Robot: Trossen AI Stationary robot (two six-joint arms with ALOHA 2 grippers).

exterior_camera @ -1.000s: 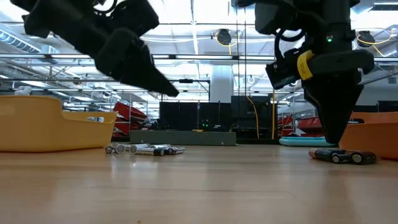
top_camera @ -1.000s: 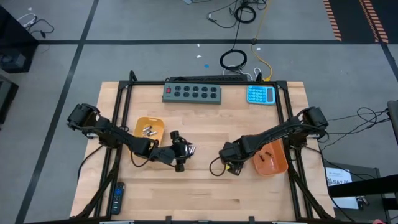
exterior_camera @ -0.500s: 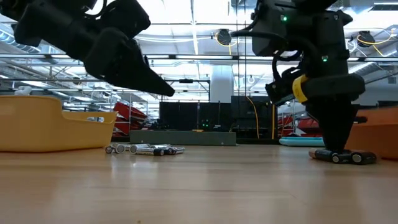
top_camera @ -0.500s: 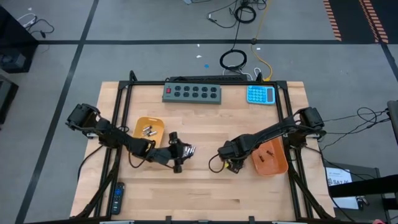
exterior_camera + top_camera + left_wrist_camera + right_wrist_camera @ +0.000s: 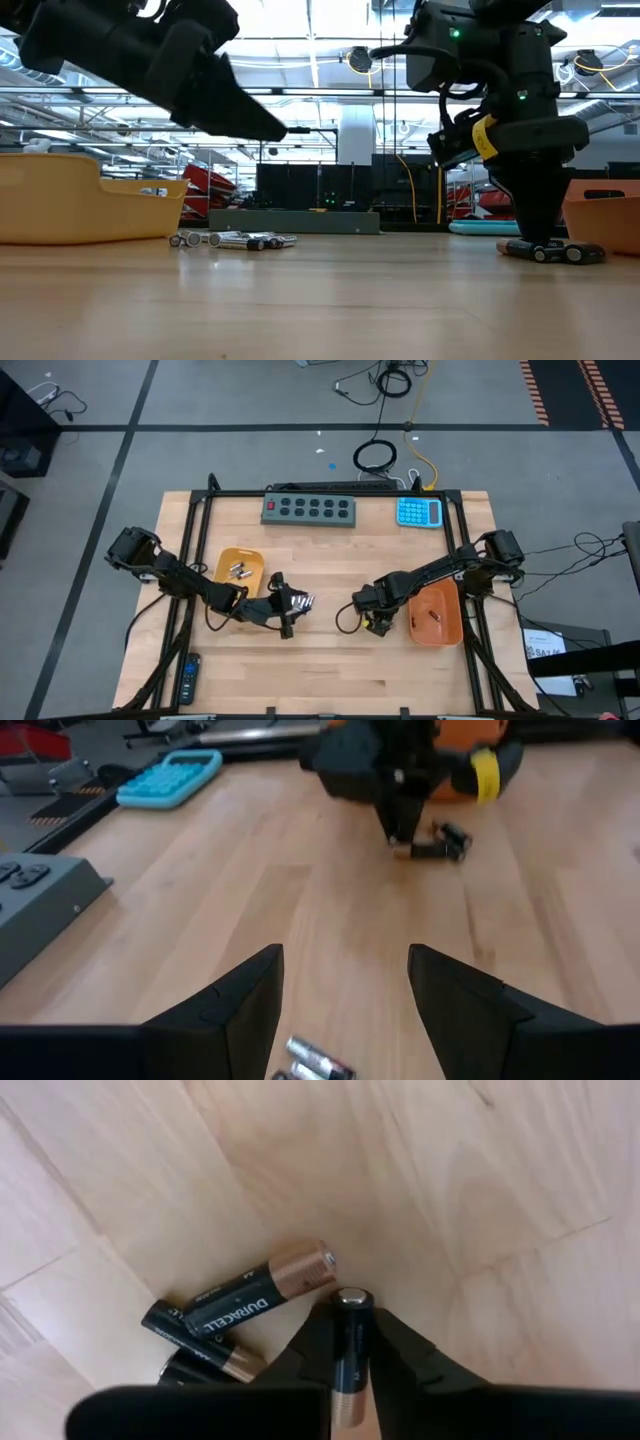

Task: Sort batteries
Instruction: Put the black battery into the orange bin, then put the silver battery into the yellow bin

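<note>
Several silvery batteries (image 5: 301, 600) lie loose on the wood; my left gripper (image 5: 289, 604) hovers open just beside and above them, and in its wrist view they show below the fingers (image 5: 316, 1065). More silvery ones lie in the left orange tray (image 5: 240, 567). A small heap of dark batteries (image 5: 250, 1308) lies by the right orange tray (image 5: 440, 615), which holds one dark battery. My right gripper (image 5: 377, 624) stands over that heap, pointing down, shut on one dark battery (image 5: 351, 1342). My right gripper pinches one dark battery between its two fingertips (image 5: 400, 1345), on the body just below the end cap (image 5: 351, 1296). The fingers come from above, pointing down, and the battery lies across them. It stays down by the other dark batteries (image 5: 552, 252); whether it is clear of the table cannot be told.
A grey power strip (image 5: 310, 509) and a blue calculator (image 5: 419, 512) sit at the far edge. A black remote (image 5: 188, 678) lies off the near left corner. Bare wood stretches between the two grippers and toward the near edge.
My right gripper has come down onto the dark battery heap next to the right tray. My left gripper has hardly moved and stays above the silvery batteries. No battery has visibly moved.
</note>
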